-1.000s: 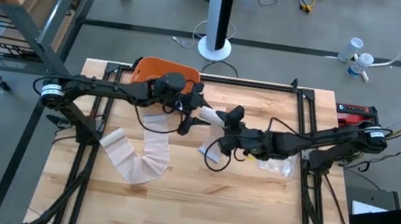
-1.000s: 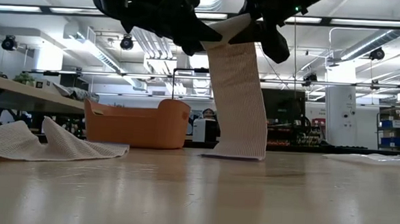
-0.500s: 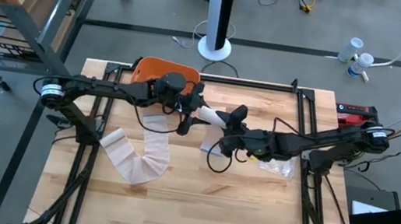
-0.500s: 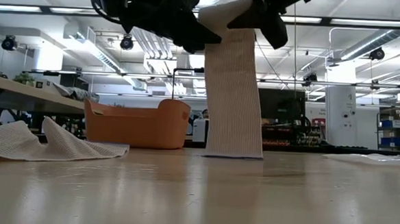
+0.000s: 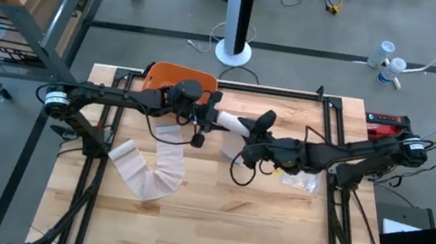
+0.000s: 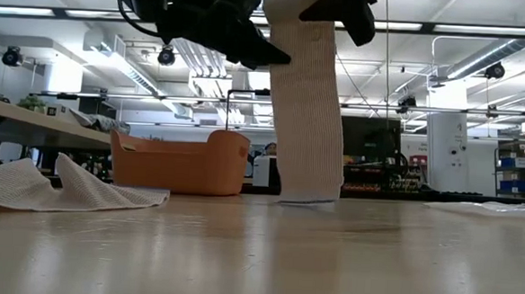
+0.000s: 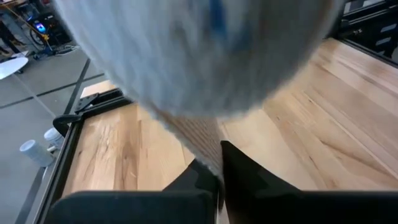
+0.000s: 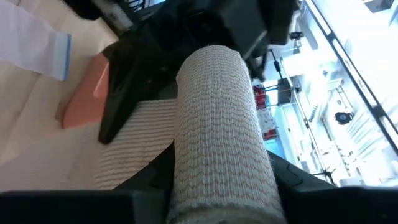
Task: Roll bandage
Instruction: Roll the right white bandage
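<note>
Since a second ago the hanging tail has shortened a little, so the roll (image 5: pixel 230 124), held mid-air between the left gripper (image 5: pixel 204 118) and right gripper (image 5: pixel 257 133), both pinching it, looks partly wound, with some bandage left to take up.

No text, label, brand, number or sign can be read in any of the views. Neither the bandage, the arms nor the tabletop shows any writing, and the things in the room behind the tabletop are too far away and too small to make out any letters.
</note>
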Controlling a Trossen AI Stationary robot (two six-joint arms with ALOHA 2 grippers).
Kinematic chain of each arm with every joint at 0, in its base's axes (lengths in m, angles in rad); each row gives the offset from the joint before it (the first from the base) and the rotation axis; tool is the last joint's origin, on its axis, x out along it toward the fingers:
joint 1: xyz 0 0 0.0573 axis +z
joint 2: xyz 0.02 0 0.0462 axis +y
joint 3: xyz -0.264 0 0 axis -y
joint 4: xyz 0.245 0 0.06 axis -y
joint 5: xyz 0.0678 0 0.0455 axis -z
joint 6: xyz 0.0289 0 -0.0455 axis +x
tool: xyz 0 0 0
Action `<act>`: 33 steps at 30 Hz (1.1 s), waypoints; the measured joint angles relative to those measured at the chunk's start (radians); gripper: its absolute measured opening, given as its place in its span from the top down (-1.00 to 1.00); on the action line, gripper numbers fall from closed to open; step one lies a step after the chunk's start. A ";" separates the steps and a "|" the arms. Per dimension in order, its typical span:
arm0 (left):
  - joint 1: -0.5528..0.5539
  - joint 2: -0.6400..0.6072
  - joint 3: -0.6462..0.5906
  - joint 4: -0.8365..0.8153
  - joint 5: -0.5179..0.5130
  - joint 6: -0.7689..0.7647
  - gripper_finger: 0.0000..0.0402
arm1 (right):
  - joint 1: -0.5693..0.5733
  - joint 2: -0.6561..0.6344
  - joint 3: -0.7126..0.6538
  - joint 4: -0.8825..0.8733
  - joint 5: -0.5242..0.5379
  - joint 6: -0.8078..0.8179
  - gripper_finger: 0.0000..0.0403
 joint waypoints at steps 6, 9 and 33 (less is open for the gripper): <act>-0.004 0.018 -0.001 0.001 0.006 0.016 1.00 | 0.000 -0.031 0.028 -0.007 -0.001 -0.002 0.37; -0.007 0.022 -0.002 -0.004 0.007 0.017 1.00 | 0.000 -0.065 0.032 -0.007 -0.003 0.004 0.37; -0.020 -0.066 0.028 -0.014 0.008 0.004 0.25 | 0.083 -0.108 0.061 -0.053 -0.061 0.131 0.36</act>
